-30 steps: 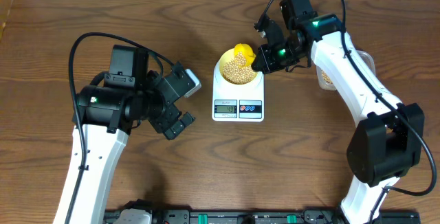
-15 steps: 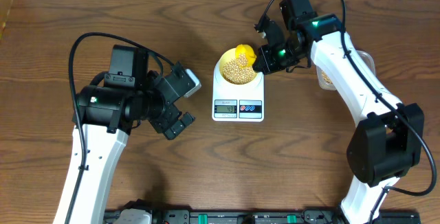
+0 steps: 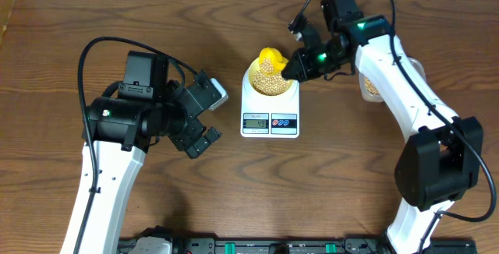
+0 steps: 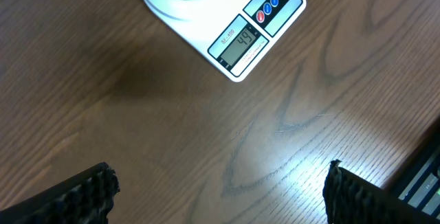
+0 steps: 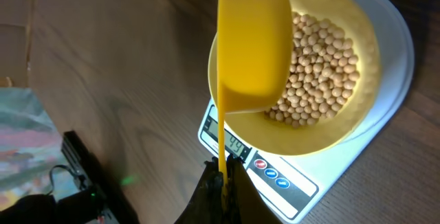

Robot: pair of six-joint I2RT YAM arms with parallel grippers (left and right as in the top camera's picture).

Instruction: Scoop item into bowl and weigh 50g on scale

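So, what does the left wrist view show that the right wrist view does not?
Only the left wrist view shows the left gripper, open over the table. Only the right wrist view shows the yellow scoop, held over the bowl by the right gripper, shut on its handle. Both show the scale, its display reading 49, and the beans in the bowl.

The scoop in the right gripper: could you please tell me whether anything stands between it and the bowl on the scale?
Nothing visible does. The scoop is tipped directly over the bowl, above the beans inside it.
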